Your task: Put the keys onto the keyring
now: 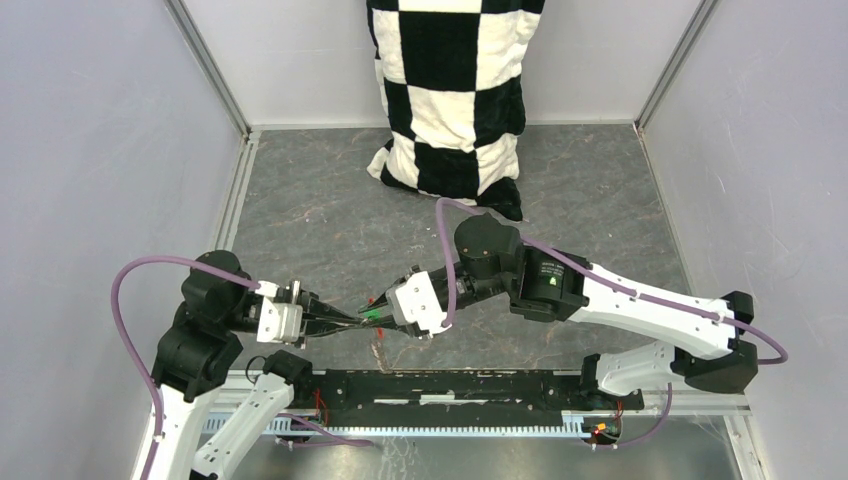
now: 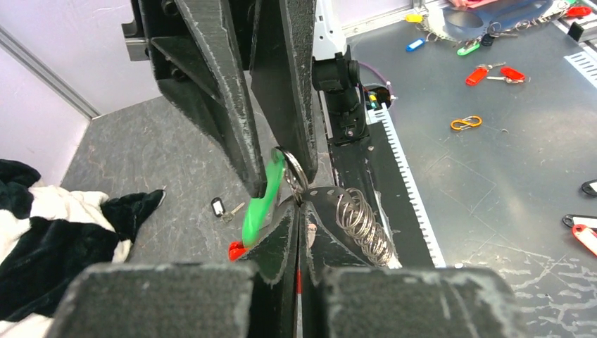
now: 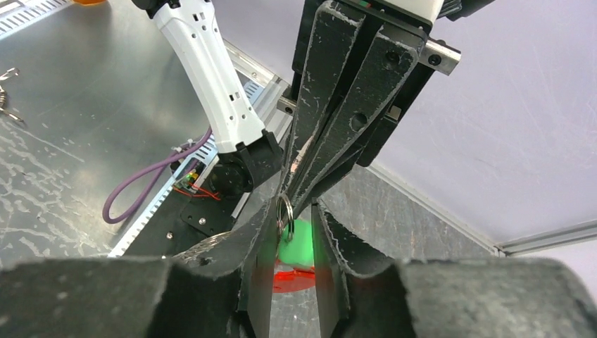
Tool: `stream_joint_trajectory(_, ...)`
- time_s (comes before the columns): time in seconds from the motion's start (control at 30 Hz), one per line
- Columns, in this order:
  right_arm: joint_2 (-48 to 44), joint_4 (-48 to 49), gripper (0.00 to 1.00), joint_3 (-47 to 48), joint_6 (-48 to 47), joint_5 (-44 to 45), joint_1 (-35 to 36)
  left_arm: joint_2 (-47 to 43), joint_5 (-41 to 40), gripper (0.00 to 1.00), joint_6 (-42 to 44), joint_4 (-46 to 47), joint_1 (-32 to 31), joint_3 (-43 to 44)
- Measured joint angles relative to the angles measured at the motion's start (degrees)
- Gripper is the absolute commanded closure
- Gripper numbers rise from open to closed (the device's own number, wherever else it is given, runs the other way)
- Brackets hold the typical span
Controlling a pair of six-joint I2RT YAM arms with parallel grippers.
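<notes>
Right wrist view has my left fingers (image 3: pixel 331 105) pinched shut on the keyring (image 3: pixel 285 215) at their tips and my right fingers (image 3: pixel 253 243) narrowly parted around the green key (image 3: pixel 299 246) between them, so if only half threaded it could slip off, I reckon.

Table (image 1: pixel 300 210): grey, marbled surface, walls left, right and far.
Far centre: black-and-white checkered cloth (image 1: pixel 450 90), against the far wall.
Black-tagged key (image 2: pixel 218 207): lies flat, near the cloth's corner.
</notes>
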Motion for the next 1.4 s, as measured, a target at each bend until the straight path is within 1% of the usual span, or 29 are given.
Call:
stream_joint_trajectory(0.07,0.26,-0.02,0.57,0.13,0.20,0.04,-0.13,-0.04,0.15,0.98,0.04,-0.22,0.00,-0.07)
stream_joint_trajectory(0.23,0.63,-1.40,0.50,1.27,0.42,0.44,-0.39,-0.13,0.72,0.98,0.09,-0.17,0.00,-0.09)
stream_joint_trajectory(0.63,2.08,-3.39,0.50,3.89,0.59,-0.02,-1.57,-0.26,2.03,0.98,0.11,-0.17,0.00,-0.13)
stream_joint_trajectory(0.9,3.06,-3.41,0.48,5.35,1.64,-4.07,-3.41,-0.74,2.75,0.98,0.15,-0.15,0.00,-0.63)
stream_joint_trajectory(1.2,4.42,-3.67,0.44,7.41,2.67,-8.11,-4.33,-0.83,3.02,0.98,0.63,-0.15,0.00,-1.57)
stream_joint_trajectory(1.33,1.81,-2.54,0.42,5.16,3.72,-8.07,-6.43,-0.94,3.02,0.98,0.66,-0.15,0.00,-1.60)
stream_joint_trajectory(1.4,-1.60,-1.49,0.46,1.57,4.59,-7.87,-7.74,-0.98,3.02,0.98,0.66,-0.15,0.00,-1.60)
